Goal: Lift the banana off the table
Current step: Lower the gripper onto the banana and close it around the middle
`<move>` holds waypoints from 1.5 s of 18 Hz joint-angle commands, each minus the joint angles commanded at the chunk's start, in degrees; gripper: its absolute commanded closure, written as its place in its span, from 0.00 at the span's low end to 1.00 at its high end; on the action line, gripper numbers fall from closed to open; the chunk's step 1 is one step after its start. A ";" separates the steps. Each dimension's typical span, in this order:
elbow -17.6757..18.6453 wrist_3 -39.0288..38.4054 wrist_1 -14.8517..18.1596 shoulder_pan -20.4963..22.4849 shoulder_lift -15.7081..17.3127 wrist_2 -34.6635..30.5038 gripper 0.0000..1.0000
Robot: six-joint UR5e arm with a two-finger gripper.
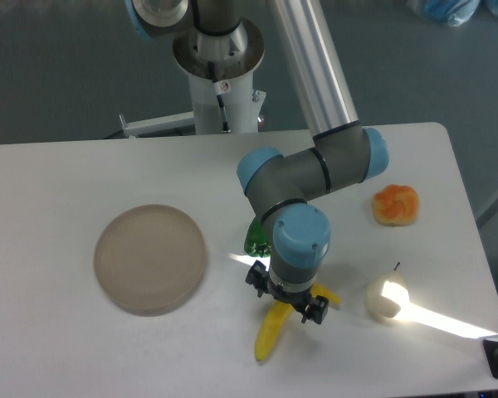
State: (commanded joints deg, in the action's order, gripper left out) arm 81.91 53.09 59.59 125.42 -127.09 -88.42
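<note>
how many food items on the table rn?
4. Banana at the front under the pincer; green pepper just behind, mostly hidden by the arm; orange fruit at right; pale round fruit front right. The arm may hide more.

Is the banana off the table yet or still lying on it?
Lying on it. The banana rests flat on the table, its lower end out from under the pincer directly above. The pincer has not closed yet.

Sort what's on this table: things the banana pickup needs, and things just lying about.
Needed:
banana
gripper, directly over the banana
table, which the banana lies on

Lying about:
beige plate
green pepper, partly hidden by the arm
orange fruit
pale round fruit
</note>
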 joint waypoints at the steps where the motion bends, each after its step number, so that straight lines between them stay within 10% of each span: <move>1: 0.09 0.09 0.00 -0.09 -0.09 -0.35 0.00; 19: 0.53 0.17 -2.46 -0.70 -2.02 -0.88 0.00; 23: 0.44 0.35 -2.37 -0.70 -1.85 -0.88 0.55; 27: 0.27 0.53 -2.37 -0.70 -1.85 -1.06 0.70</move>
State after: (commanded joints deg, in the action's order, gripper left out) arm 82.18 53.61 57.22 124.72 -128.94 -89.47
